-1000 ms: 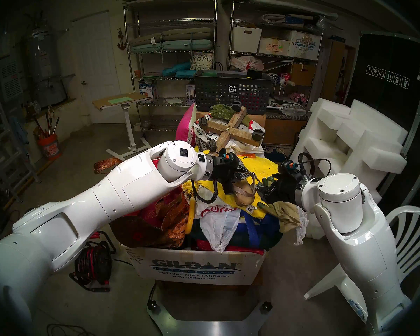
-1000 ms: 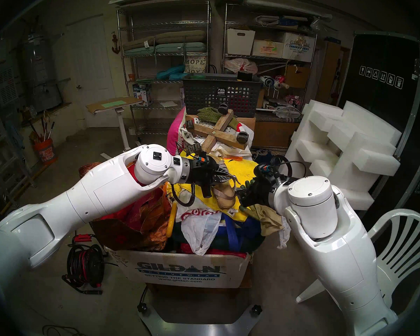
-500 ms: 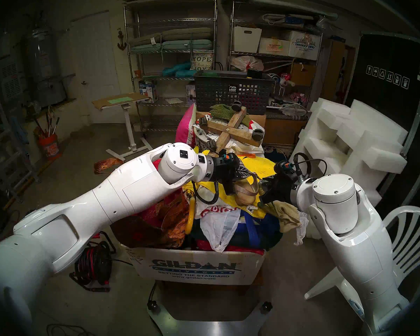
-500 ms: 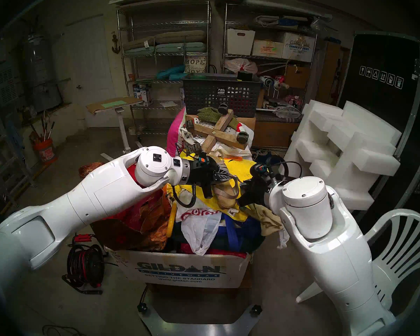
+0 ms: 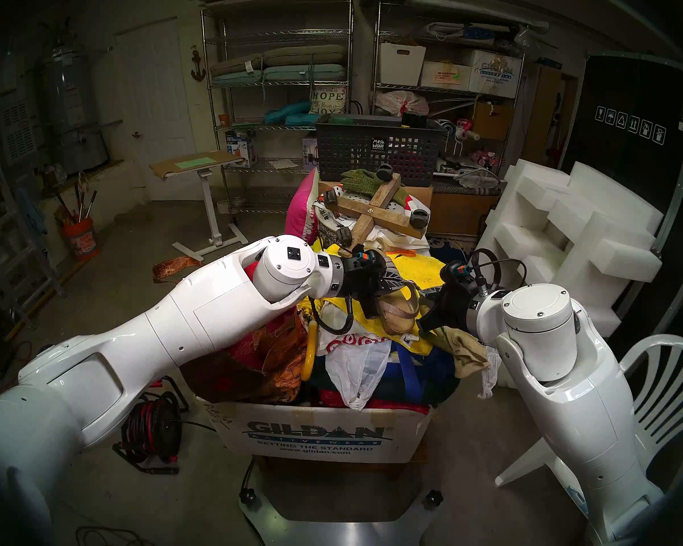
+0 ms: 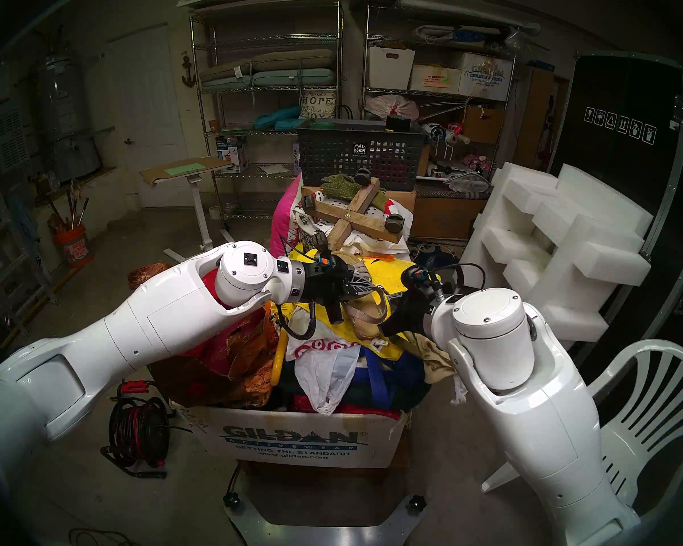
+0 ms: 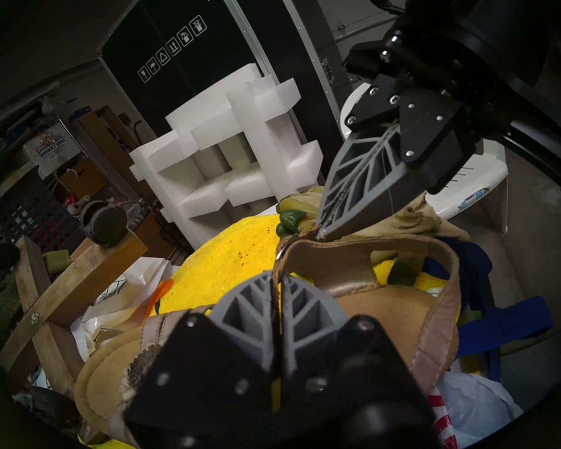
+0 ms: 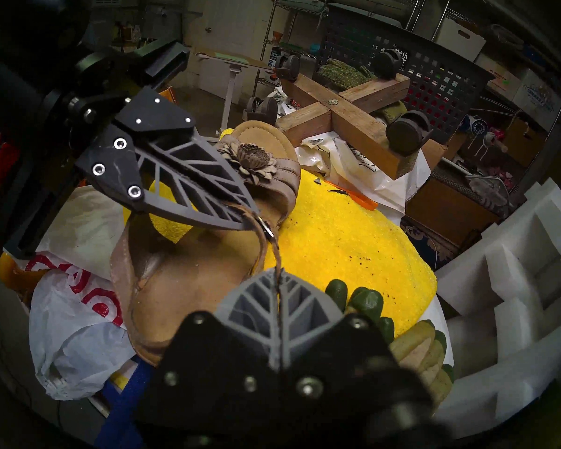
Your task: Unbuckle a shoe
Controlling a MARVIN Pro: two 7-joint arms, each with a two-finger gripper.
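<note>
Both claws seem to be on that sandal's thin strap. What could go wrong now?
The right end effector is closing on only the frayed strap tip, which could slip out or tear. The left end effector clamps the strap right by the buckle, so it may block the strap from sliding free. The sandal rests on a loose yellow towel, so a hard pull might drag it.

The tan-beige strappy sandal (image 5: 399, 314) is half covered in the head views by the left gripper (image 5: 405, 283), whose closed fingers hide the stretch of thin ankle strap (image 7: 441, 312) pinched between them. The strap's frayed free end vanishes between the closing fingers of the right gripper (image 8: 277, 271). The small metal buckle (image 8: 268, 228), just beyond the left fingertips, is too small to read.
</note>
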